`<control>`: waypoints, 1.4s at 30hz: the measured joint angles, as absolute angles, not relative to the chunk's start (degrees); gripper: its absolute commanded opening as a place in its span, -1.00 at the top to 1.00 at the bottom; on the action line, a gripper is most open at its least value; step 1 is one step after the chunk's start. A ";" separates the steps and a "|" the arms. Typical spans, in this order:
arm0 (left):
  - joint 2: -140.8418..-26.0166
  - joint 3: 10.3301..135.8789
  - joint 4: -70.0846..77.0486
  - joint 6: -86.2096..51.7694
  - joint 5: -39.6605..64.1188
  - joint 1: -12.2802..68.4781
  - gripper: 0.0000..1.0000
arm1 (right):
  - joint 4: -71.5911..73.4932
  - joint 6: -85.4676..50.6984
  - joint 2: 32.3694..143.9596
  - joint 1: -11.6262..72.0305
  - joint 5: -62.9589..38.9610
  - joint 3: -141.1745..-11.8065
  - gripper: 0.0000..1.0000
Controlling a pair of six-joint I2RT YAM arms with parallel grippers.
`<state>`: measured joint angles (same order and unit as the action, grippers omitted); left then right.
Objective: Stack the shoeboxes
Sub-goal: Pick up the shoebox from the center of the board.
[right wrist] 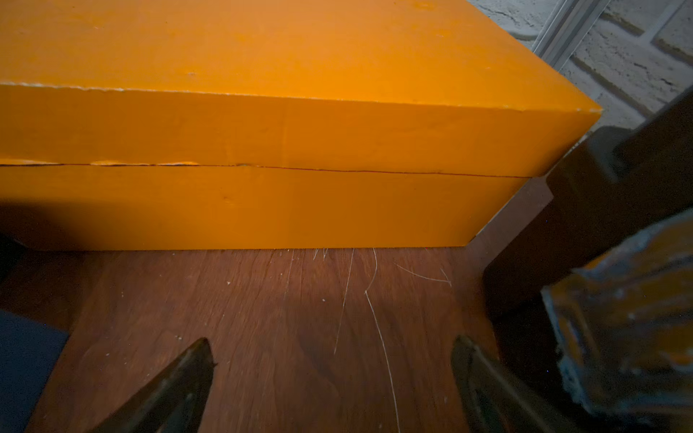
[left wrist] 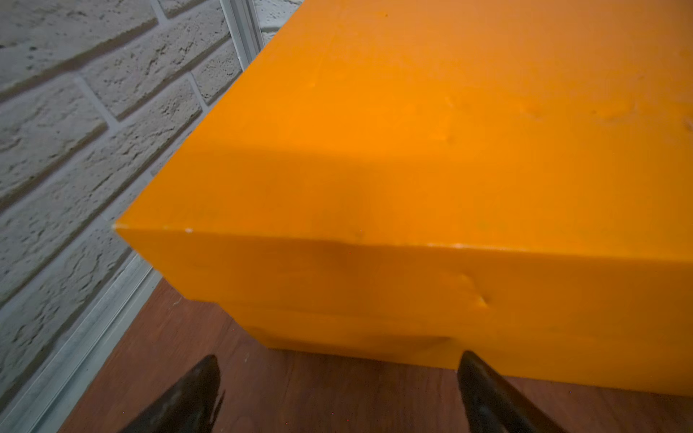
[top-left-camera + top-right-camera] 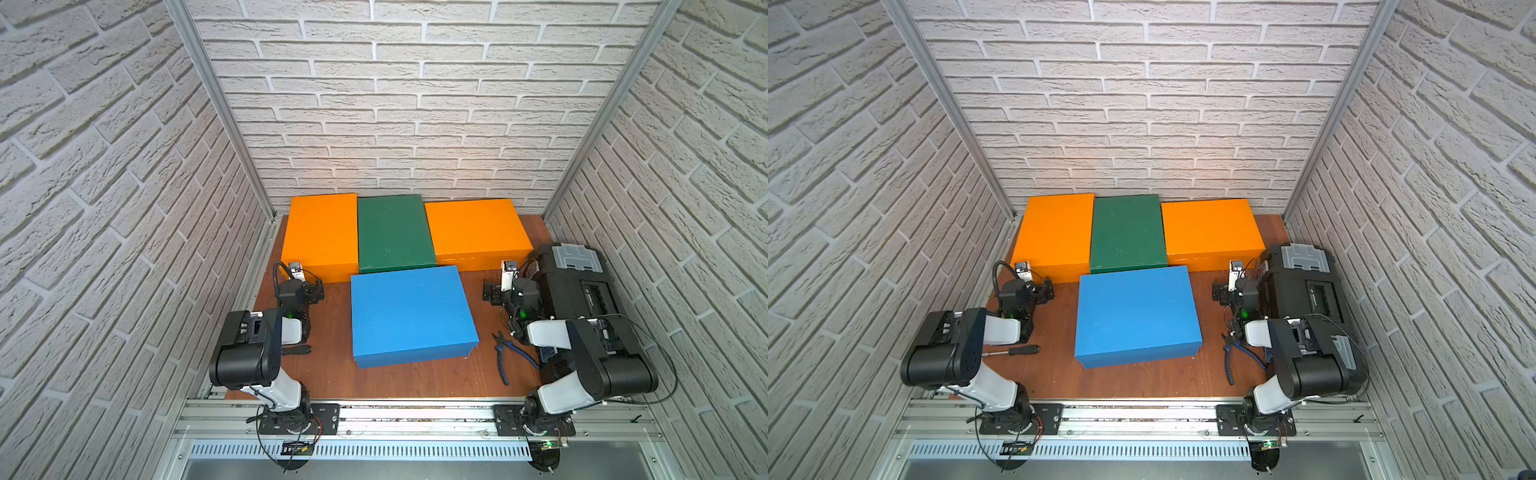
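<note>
The blue shoebox (image 3: 409,313) sits centre-front, untouched. Behind it, along the wall (image 3: 415,124): left orange shoebox (image 3: 322,237), green shoebox (image 3: 392,232), right orange shoebox (image 3: 478,230). The left gripper (image 2: 337,371) gapes empty just short of its orange box; the right gripper (image 1: 333,352) likewise. Blue hides green's front base.

In both top views I read a plain bright orange cardboard shoebox (image 3: 320,237) left of centre and a second plain bright orange cardboard shoebox (image 3: 478,230) right of centre, with a plain dark green cardboard shoebox (image 3: 395,232) between them. Mid-frame, below the green, I see a plain bright blue cardboard shoebox (image 3: 409,313). The flat tabletop (image 3: 328,374) is reddish-brown wood grain; my right wrist feed shows thin pale scratches on it. The walls (image 3: 415,104) carry a whitish-grey brick pattern. At right, the black plastic tool case (image 3: 573,291) has a grey lid panel (image 3: 577,257); the pliers (image 3: 503,361) have blue handles.
</note>
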<state>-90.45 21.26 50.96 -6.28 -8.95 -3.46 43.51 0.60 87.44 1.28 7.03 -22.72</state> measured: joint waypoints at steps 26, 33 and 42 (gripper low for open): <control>-89.21 21.12 50.28 -5.87 -11.79 -1.74 -0.96 | 39.31 0.97 85.58 1.67 6.37 -23.75 -0.99; -74.30 22.94 39.48 -4.49 -24.40 8.05 -0.96 | 20.88 -1.65 72.44 5.80 13.04 -32.62 -0.99; -57.17 31.09 15.09 -16.43 -38.46 14.37 -0.96 | -3.55 -9.65 55.86 16.80 24.08 -35.48 -0.99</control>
<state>-57.17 31.09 15.09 -16.43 -38.46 14.37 -3.55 -9.65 55.86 16.80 24.08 -35.48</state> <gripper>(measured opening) 0.982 0.993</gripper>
